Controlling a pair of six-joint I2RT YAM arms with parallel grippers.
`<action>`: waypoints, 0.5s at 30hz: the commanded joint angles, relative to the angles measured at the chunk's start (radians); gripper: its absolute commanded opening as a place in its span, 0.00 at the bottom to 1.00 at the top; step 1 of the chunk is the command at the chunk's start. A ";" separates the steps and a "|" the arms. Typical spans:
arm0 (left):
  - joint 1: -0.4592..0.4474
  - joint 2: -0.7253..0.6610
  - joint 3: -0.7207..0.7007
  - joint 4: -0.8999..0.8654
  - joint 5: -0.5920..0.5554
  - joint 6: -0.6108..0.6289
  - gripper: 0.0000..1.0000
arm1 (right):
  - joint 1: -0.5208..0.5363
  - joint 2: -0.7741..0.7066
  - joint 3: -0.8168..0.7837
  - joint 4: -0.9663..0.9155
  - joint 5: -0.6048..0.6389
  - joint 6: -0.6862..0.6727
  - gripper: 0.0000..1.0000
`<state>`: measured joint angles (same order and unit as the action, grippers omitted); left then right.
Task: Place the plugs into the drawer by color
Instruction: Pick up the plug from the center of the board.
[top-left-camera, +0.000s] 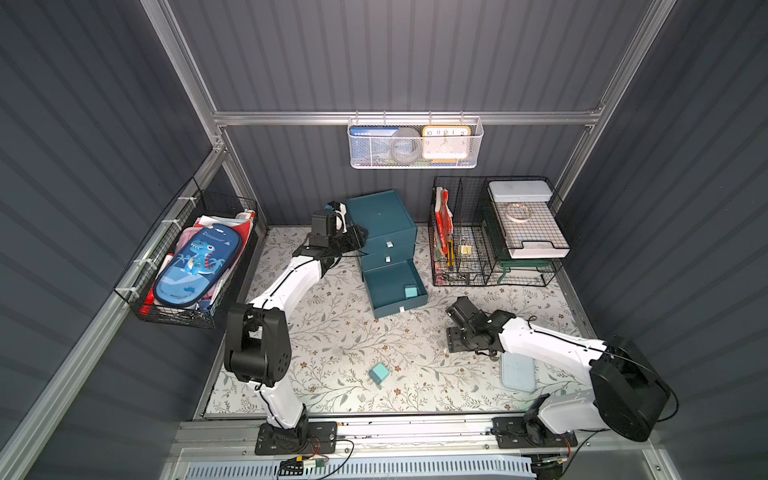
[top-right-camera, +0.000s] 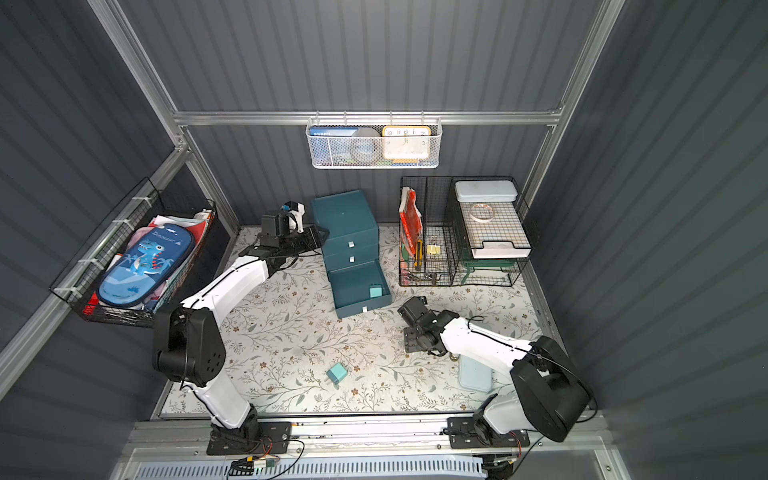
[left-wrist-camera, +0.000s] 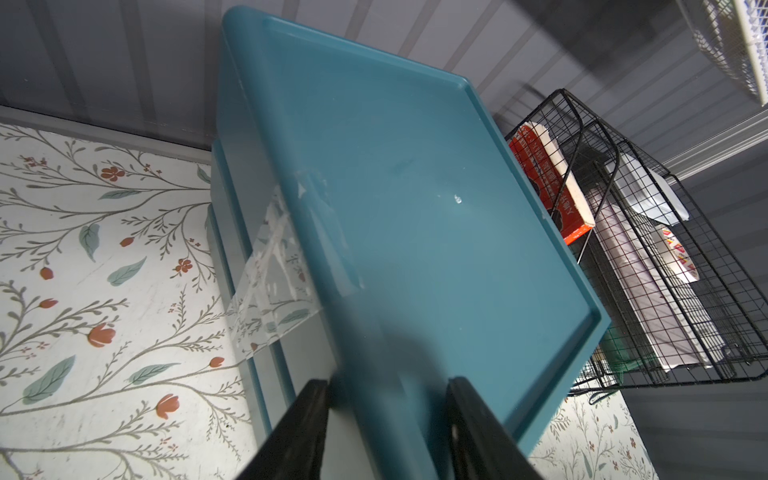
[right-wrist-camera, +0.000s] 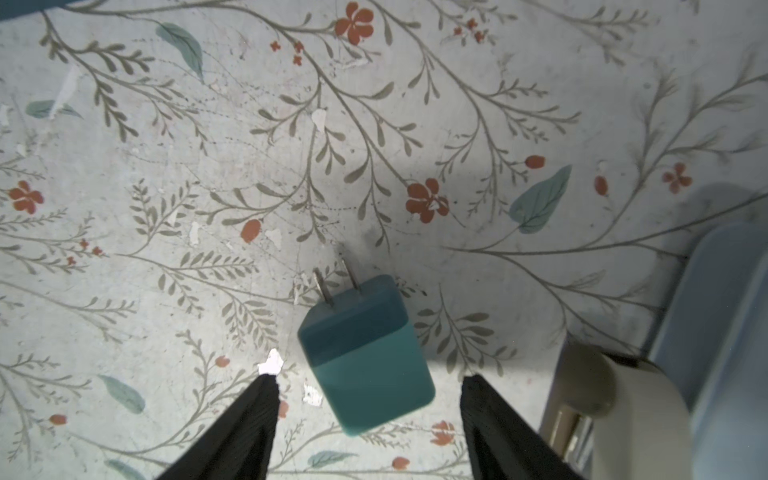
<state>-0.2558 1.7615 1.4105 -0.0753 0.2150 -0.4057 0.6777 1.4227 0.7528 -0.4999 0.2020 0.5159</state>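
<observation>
One mint plug (top-left-camera: 410, 291) lies in the open bottom drawer (top-left-camera: 390, 309). A second plug (top-left-camera: 379, 372), near the tabletop's (top-left-camera: 332, 332) front edge, is apparently next to be straddled and pinched by the right gripper (right-wrist-camera: 370, 377), held spread. The cabinet (top-left-camera: 380, 212) appears clamped by the left gripper (left-wrist-camera: 390, 399).

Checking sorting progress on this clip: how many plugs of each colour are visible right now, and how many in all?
Mint green plugs: 2, one in the open bottom drawer, one on the table.
Light blue plugs: 0 in view.
Pink plugs: 0 in view.
Total: 2 plugs visible.
</observation>
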 joint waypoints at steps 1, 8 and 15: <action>-0.034 0.047 -0.039 -0.193 0.046 0.040 0.50 | -0.005 0.033 -0.018 0.040 0.003 0.012 0.74; -0.034 0.049 -0.038 -0.185 0.047 0.036 0.50 | -0.005 0.071 -0.003 0.040 0.021 0.009 0.68; -0.034 0.047 -0.041 -0.175 0.047 0.030 0.50 | -0.005 0.083 0.003 0.040 0.045 0.021 0.56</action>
<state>-0.2558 1.7615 1.4109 -0.0750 0.2153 -0.4061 0.6777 1.4952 0.7460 -0.4564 0.2192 0.5274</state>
